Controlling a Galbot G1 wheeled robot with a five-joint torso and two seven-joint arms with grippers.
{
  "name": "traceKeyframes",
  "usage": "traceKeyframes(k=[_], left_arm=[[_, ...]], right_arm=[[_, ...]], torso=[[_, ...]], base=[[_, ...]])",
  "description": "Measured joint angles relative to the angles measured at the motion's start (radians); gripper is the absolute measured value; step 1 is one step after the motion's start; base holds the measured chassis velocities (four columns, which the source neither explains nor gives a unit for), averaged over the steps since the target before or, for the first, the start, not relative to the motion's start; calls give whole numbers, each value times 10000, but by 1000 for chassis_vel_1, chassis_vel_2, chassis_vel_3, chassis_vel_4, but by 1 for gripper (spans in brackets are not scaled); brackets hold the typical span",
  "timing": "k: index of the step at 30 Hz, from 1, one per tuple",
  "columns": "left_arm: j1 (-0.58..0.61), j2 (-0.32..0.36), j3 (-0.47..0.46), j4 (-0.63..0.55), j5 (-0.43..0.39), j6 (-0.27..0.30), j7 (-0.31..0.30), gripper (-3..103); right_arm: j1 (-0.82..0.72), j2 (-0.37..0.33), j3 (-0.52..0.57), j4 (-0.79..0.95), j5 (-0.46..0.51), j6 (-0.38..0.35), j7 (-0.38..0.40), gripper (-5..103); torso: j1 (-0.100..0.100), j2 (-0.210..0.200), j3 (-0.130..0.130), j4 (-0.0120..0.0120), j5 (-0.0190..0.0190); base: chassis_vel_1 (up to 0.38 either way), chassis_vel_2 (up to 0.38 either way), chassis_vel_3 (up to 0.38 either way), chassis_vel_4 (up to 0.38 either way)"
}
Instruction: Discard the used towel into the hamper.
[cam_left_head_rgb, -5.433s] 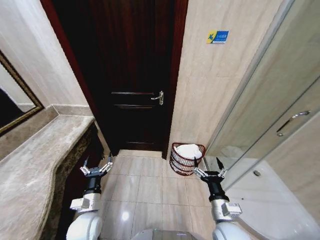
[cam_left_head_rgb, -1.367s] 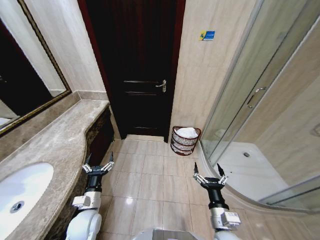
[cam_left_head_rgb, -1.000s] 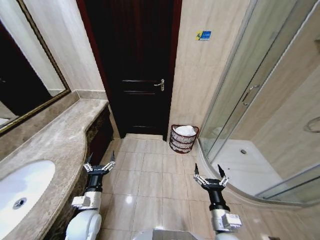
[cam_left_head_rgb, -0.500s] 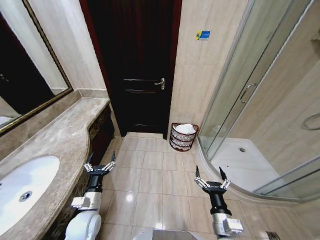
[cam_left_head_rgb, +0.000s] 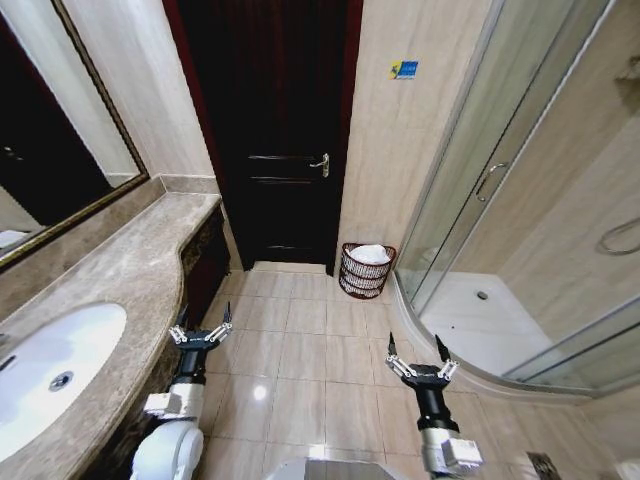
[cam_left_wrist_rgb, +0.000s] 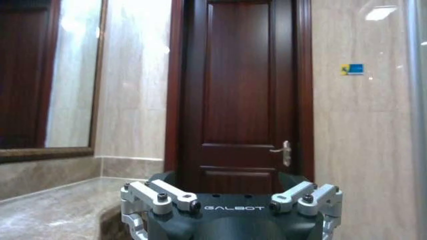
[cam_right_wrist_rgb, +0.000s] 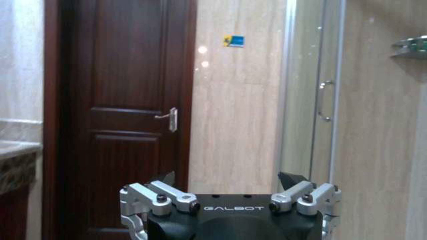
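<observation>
Standing far ahead of both open grippers, left gripper (cam_left_head_rgb: 201, 329), right gripper (cam_left_head_rgb: 418, 363), hamper (cam_left_head_rgb: 366, 269)

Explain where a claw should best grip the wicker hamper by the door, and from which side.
Probably the open top rim, from above: the hamper stands upright on the floor in the corner, wall behind it, white towel inside. The rim's front edge, facing the room, looks freest.

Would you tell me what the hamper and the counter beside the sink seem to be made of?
The hamper looks like dark reddish-brown wicker: open weave with gaps. The counter appears to be polished stone, probably marble: mottled brown veining and a glossy sheen.
</observation>
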Motion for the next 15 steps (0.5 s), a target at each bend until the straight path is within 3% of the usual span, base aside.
traceKeyframes(k=[3, 5, 6, 7, 9, 15], left_arm=[[-179, 610, 146, -92, -782, 558, 55, 100], [-219, 727, 162, -111, -927, 630, 60, 100], [-286, 919, 201, -155, -1138, 709, 40, 100], [-286, 919, 201, -155, -1138, 709, 40, 100], [-317, 981, 240, -242, -1174, 808, -75, 100], [-749, 1032, 642, -565, -640, 1811, -697, 100]], right_arm=[[352, 35, 424, -65, 337, -284, 80, 100], [508, 20, 530, -98, 432, -436, 81, 100], [890, -52, 660, -137, 625, -932, 54, 100], [890, -52, 660, -137, 625, -932, 54, 100], [1702, -70, 781, -246, 871, -1745, -160, 100], [3062, 181, 1365, -300, 1076, -2819, -491, 100]], torso=[[-2, 0, 0, -2, -2], [-2, 0, 0, -3, -1], [0, 0, 1, -4, -1], [0, 0, 1, -4, -1], [2, -1, 1, 2, 1], [3, -4, 2, 0, 3]], base=[[0, 0, 0, 0], [0, 0, 0, 0], [0, 0, 0, 0], [0, 0, 0, 0], [0, 0, 0, 0], [0, 0, 0, 0]])
